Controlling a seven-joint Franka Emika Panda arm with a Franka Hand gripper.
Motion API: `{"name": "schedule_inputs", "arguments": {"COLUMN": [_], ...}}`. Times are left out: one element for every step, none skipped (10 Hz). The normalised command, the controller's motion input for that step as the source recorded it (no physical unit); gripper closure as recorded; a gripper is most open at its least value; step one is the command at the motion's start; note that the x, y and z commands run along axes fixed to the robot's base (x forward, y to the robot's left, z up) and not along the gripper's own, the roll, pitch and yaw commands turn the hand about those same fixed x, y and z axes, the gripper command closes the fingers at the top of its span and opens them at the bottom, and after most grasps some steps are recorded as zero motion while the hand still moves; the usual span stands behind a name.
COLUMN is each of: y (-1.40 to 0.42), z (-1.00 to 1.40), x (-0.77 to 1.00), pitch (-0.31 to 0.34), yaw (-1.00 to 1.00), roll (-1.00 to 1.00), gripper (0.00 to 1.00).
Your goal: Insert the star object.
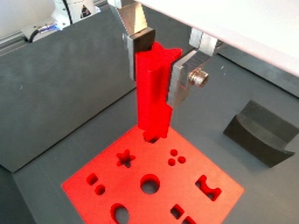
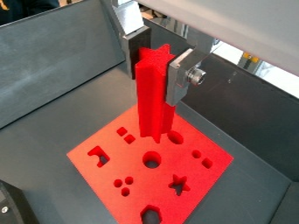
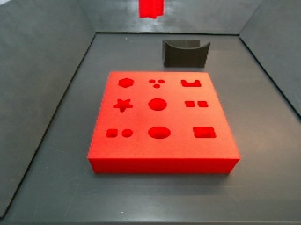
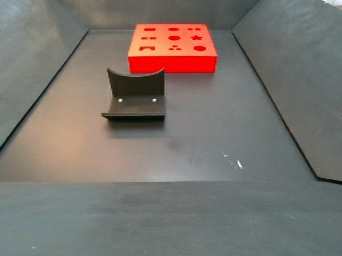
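Gripper [image 1: 159,54] is up high, its silver fingers [image 2: 181,77] pinching the star object [image 2: 156,96], which hangs upright between them in both wrist views. Directly beneath sits the red block [image 1: 152,185], its shaped holes all empty, star hole [image 1: 124,159] included. The fixture [image 3: 184,52] stands beyond the block, apart.

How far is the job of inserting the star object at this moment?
Done: the star object is picked up; in both wrist views the end effector grips its top, high above the red block. In hand: carrying it; in a side view only its lower end shows at the picture's top edge. Left: aligning it over the star-shaped hole, which is empty, and pushing it in.
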Motion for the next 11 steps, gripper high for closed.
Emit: {"name": "schedule_inputs", "arguments": {"y": [-0.36, -0.42, -0.56, -0.41, -0.14, 0.00, 0.04, 0.11, 0.12, 0.10, 0.04], "z": [-0.03, -0.21, -0.31, -0.47, -0.54, -0.53, -0.42, -0.35, -0.32, -0.28, -0.23], "x": [0.23, 0.10, 0.15, 0.21, 0.19, 0.21, 0.08, 0.00, -0.09, -0.21, -0.17], "pitch": [0.019, 0.000, 0.000, 0.000, -0.003, 0.000, 0.000, 0.090, 0.057, 0.000, -0.026], "yaw": [0.00, 0.03, 0.03, 0.04, 0.04, 0.00, 0.04, 0.00, -0.10, -0.21, -0.22], "roll": [0.07, 0.06, 0.20, 0.14, 0.05, 0.01, 0.10, 0.09, 0.07, 0.09, 0.15], "gripper": [1.00, 1.00, 1.00, 1.00, 1.00, 1.00, 1.00, 1.00, 1.00, 1.00, 1.00]}}
